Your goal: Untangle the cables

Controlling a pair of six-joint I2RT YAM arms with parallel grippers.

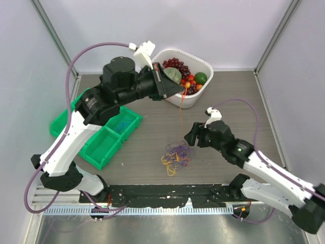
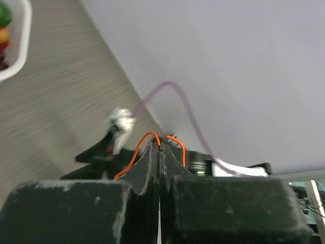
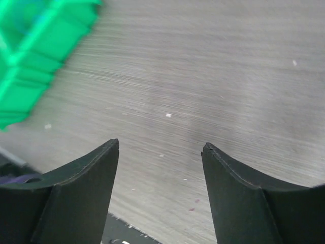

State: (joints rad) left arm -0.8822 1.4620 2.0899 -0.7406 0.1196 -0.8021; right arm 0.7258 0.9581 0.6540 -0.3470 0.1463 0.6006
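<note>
Tangled cables (image 1: 176, 155) lying on surface (image 1: 228, 101), front centre: light, limp, snagging easily. Raised left hand (image 2: 159, 147) clamping on orange cable (image 2: 148, 133). Empty right hand (image 3: 160, 147) gaping apart beside bunch; likely best taking one outer loop.

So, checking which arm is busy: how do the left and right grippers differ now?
The left gripper is shut on an orange cable; the right gripper is open and empty. The left gripper is by the white basket; the right gripper is near the cable bunch. Both have black jaws.
</note>
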